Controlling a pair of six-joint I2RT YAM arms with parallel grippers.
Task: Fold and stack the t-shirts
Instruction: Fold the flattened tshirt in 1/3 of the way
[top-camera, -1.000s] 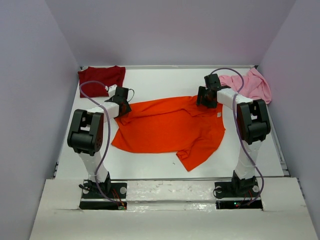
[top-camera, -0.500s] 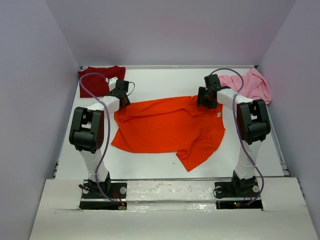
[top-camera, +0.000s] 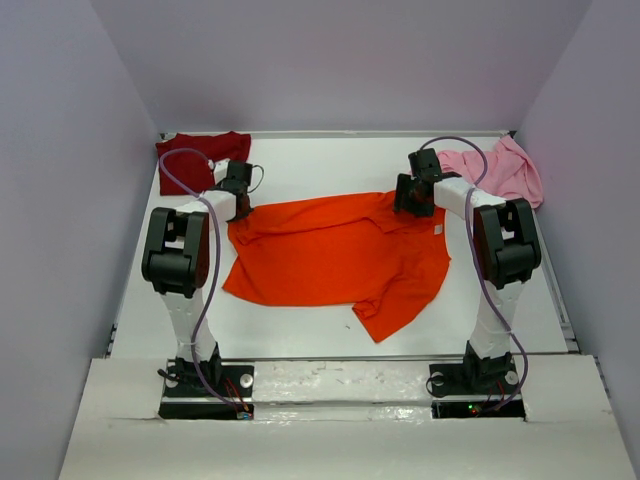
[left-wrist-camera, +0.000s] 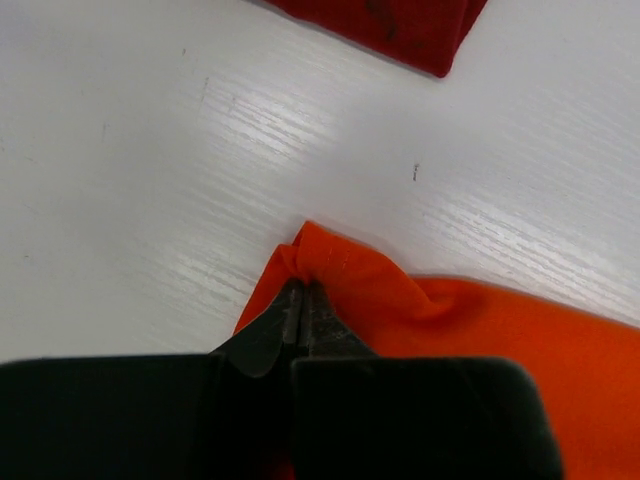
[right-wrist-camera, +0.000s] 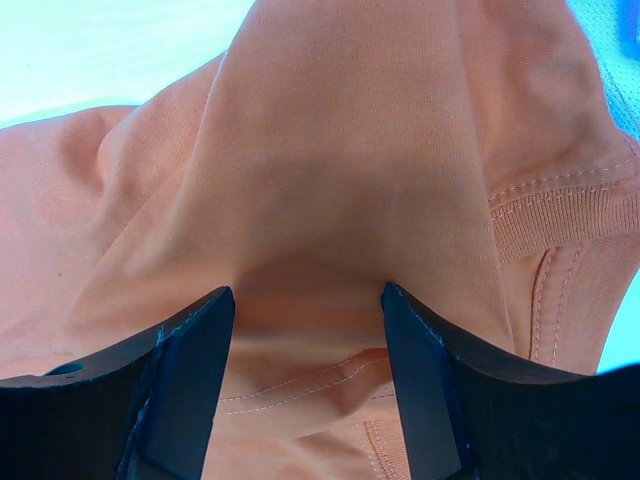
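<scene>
Your L gripper (left-wrist-camera: 303, 290) is clenched on orange t-shirt (top-camera: 340, 255) corner, 10 o'clock; R gripper (right-wrist-camera: 307, 292) released, jaws astride its fold, 1 o'clock.

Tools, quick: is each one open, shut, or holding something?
Left tool: shut, pinching a corner of the orange t-shirt.
Right tool: open, jaws wide apart around a raised fold of the same t-shirt, not clamped.
</scene>
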